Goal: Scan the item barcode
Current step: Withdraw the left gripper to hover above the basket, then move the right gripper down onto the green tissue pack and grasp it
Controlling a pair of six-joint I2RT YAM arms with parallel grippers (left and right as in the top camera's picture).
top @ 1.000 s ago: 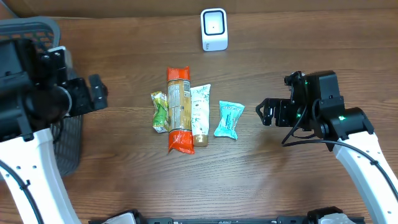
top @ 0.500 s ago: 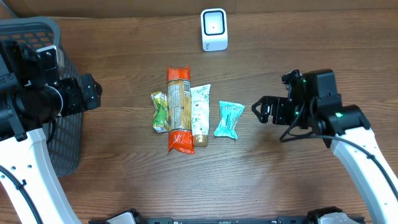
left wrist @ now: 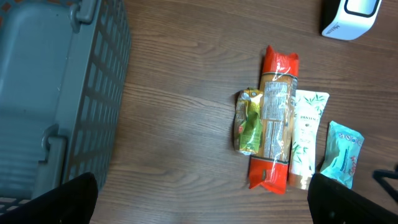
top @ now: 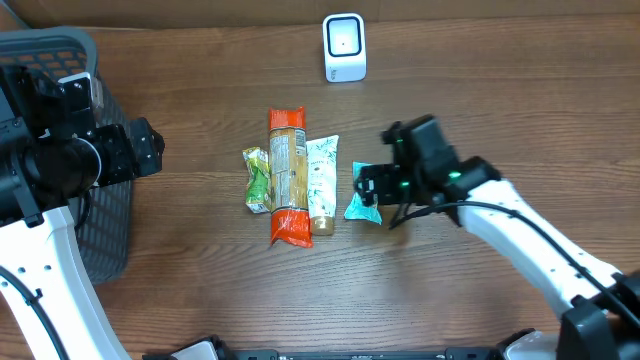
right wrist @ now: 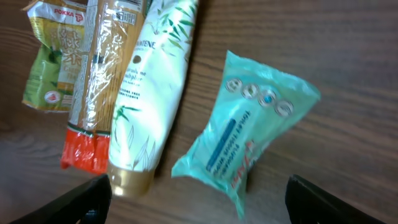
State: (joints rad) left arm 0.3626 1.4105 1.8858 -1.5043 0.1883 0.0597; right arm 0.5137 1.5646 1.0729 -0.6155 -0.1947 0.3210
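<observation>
Brown wooden bench carried a row of packets, each reachable singly. Our right fingers stood spread above the crinkly teal plastic packet at the row's end, seemingly to straddle it for the white box scanner. Our left fingers, also apart, hung aside by the grey mesh basket.

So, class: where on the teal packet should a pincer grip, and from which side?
Probably grip the teal packet across its narrow width at the puffy middle, coming down from above: it lies flat on the table, its crimped ends are thin, and the white tube lies close beside one corner.
</observation>
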